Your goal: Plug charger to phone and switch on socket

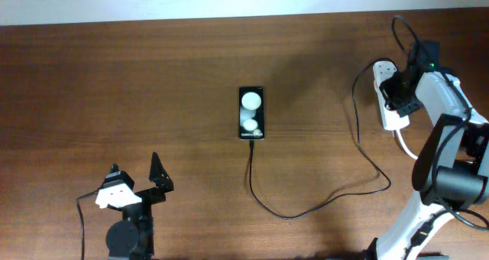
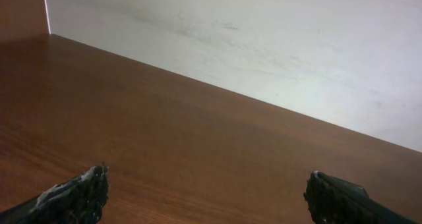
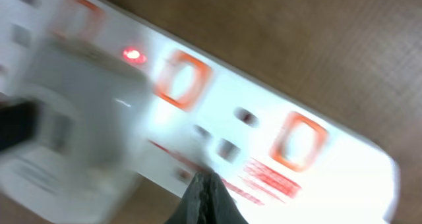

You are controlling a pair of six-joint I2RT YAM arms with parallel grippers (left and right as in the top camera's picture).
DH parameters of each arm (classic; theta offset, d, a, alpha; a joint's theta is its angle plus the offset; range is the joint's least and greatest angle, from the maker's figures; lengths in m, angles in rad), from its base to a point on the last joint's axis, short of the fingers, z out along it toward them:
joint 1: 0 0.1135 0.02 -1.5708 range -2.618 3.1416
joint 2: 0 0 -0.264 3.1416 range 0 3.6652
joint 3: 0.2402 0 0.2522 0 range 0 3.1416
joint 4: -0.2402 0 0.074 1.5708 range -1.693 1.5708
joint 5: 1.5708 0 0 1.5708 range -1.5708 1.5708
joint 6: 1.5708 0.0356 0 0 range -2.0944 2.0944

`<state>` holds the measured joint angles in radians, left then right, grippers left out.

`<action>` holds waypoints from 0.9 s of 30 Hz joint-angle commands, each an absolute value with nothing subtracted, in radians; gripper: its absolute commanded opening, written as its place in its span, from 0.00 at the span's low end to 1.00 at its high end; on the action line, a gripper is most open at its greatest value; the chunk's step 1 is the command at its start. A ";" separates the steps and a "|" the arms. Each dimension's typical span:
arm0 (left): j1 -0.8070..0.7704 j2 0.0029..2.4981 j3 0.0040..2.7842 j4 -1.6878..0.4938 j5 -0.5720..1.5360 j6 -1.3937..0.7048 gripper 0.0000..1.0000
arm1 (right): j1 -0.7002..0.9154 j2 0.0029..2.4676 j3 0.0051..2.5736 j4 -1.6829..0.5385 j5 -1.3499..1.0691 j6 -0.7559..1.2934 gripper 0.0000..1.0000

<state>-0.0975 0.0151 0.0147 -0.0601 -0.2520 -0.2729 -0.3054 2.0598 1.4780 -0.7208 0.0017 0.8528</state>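
The black phone [image 1: 250,113] lies mid-table with two white round spots on its face. The thin black charger cable [image 1: 306,211] is plugged into its near end and runs right, up to the white socket strip [image 1: 388,107] at the far right. My right gripper [image 1: 399,92] hovers over the strip, fingers shut together [image 3: 206,188] with nothing between them, tips close above the strip [image 3: 264,138]. A red light [image 3: 134,54] glows by a pale adapter [image 3: 72,125]. My left gripper [image 1: 139,180] is open and empty at the front left; it also shows in the left wrist view [image 2: 208,196].
The strip's thick white cord [image 1: 405,144] trails toward the right arm base. Orange-red switch outlines [image 3: 300,140] line the strip. A pale wall [image 2: 264,46] borders the table's far edge.
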 commanded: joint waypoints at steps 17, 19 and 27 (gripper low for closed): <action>-0.095 0.011 0.009 -0.060 -0.258 -0.275 0.99 | -0.340 1.191 1.308 -1.180 -0.076 0.849 0.04; -0.095 0.011 0.009 -0.060 -0.258 -0.275 0.99 | -0.280 1.052 1.160 -1.101 -0.121 0.903 0.04; -0.095 0.011 0.009 -0.060 -0.258 -0.275 0.99 | -0.112 0.628 0.635 -0.915 -0.164 1.019 0.04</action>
<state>-0.0975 0.0166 0.0147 -0.0597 -0.2520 -0.2729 -0.1204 0.6849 0.6880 -0.9192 -0.1753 1.0443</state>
